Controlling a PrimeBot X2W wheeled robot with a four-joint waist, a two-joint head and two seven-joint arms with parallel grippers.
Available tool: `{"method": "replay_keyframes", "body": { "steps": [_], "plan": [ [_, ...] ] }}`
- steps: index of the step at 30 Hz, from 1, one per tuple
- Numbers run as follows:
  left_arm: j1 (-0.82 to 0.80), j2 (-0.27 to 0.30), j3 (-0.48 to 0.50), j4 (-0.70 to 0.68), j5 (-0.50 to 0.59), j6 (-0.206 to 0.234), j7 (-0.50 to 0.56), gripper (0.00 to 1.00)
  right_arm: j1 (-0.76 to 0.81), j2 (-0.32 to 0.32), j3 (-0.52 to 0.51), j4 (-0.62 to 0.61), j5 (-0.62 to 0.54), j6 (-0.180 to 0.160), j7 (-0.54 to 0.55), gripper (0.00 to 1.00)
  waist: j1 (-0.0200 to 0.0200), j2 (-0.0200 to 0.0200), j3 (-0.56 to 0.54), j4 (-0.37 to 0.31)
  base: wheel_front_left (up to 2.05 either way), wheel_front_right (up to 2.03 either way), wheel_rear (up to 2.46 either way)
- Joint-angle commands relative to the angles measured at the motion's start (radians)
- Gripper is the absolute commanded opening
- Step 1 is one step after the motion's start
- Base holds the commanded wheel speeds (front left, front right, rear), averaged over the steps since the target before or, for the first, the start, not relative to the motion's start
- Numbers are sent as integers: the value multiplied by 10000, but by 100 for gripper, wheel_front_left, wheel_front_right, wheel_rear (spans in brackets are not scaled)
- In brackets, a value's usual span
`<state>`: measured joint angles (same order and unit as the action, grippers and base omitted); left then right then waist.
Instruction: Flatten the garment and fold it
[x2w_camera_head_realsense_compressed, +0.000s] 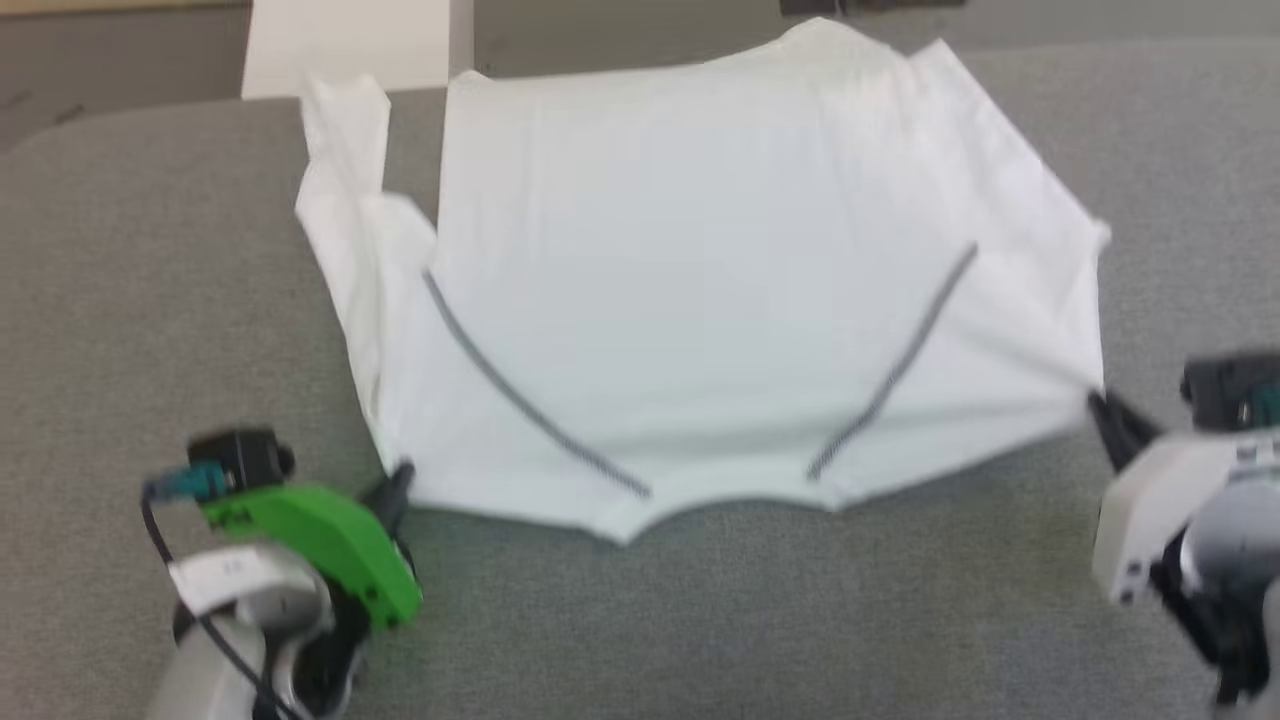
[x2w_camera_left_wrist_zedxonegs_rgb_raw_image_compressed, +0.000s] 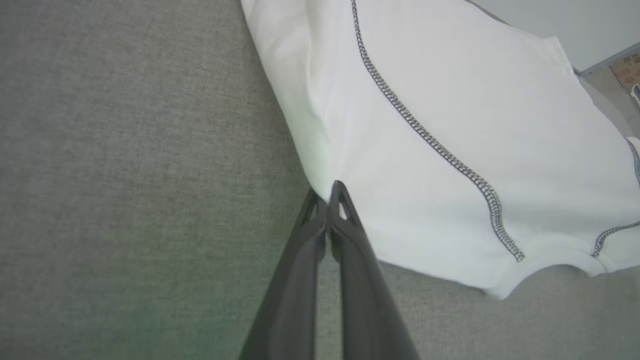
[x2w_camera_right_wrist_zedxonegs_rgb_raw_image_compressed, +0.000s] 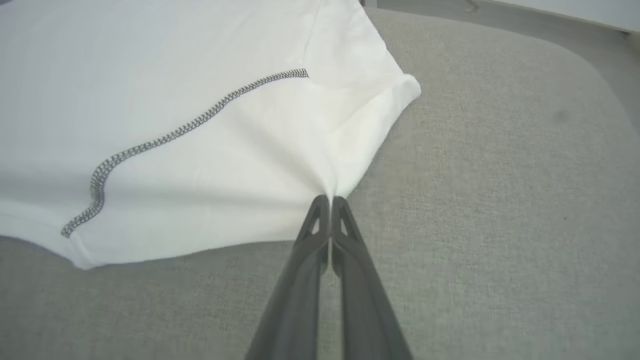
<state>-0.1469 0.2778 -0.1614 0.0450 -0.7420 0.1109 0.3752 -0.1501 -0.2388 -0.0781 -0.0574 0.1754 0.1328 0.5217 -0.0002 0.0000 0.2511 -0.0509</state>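
Head view: white thin-fabric long-sleeved garment (x2w_camera_head_realsense_compressed: 700, 250) is held spread out, its near side lifted above the grey fabric-covered bench (x2w_camera_head_realsense_compressed: 150, 250). Left end effector (x2w_camera_head_realsense_compressed: 398, 482), fingers pressed together, pinches its edge at 8 o'clock. Right end effector (x2w_camera_head_realsense_compressed: 1100, 405) pinches its edge at 4 o'clock, creasing the fabric there. One sleeve (x2w_camera_head_realsense_compressed: 345, 180) lies bunched at 10 o'clock. White rectangular box (x2w_camera_head_realsense_compressed: 345, 40) stands beyond the bench at 11 o'clock.

No lettering can be read anywhere. A tan cardboard piece (x2w_camera_left_wrist_zedxonegs_rgb_raw_image_compressed: 627, 72) past the far corner of the shirt (x2w_camera_left_wrist_zedxonegs_rgb_raw_image_compressed: 450, 100) carries small dark print, too blurred to make out. A white label (x2w_camera_head_realsense_compressed: 225, 578) below the shirt's near left corner shows faint grey marks, also unreadable.
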Motion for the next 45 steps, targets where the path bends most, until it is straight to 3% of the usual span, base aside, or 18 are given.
{"method": "replay_keyframes", "body": {
  "steps": [1,11,17,27,28,29,30,32,33,45],
  "plan": [
    [407,-46,-2,-94,-175,122,84,0,326,188,-150,-197,-142,-21,81,0,2,0,-388,33,0,0,0],
    [2362,-213,92,-300,-632,568,307,0,2534,1711,-1457,-998,-601,-21,776,0,2,0,-823,51,0,0,0],
    [3198,-234,40,-359,-902,770,697,0,3413,1877,-1890,-943,-252,-21,1257,0,2,0,-1031,78,0,0,0],
    [3802,118,-266,-309,-733,1076,1332,0,3533,1884,-1950,759,164,-21,348,0,2,0,-1299,57,0,0,0],
    [3763,45,-181,-310,-738,1045,1098,3,3488,1884,-1951,889,197,-21,261,0,2,0,-1296,59,0,0,0],
    [3724,-32,-114,-283,-765,1018,923,45,3443,1884,-1961,950,215,-21,142,0,2,0,-1295,64,0,0,0],
    [3673,-105,-78,-227,-805,958,785,100,3391,1884,-1966,1005,228,-21,10,22,2,0,-1293,69,0,0,0],
    [3564,-179,-53,-143,-847,805,583,100,3325,1885,-1932,988,226,-21,-170,49,2,0,-1297,73,0,0,0],
    [3502,-216,-15,-128,-856,761,459,100,3277,1885,-1955,918,231,-21,-303,100,2,0,-1300,74,0,0,0],
    [1737,-21,705,-699,329,129,-2562,100,2495,1885,-1689,-298,-16,-21,-3102,100,2,0,-997,-35,0,0,0]
  ]
}}
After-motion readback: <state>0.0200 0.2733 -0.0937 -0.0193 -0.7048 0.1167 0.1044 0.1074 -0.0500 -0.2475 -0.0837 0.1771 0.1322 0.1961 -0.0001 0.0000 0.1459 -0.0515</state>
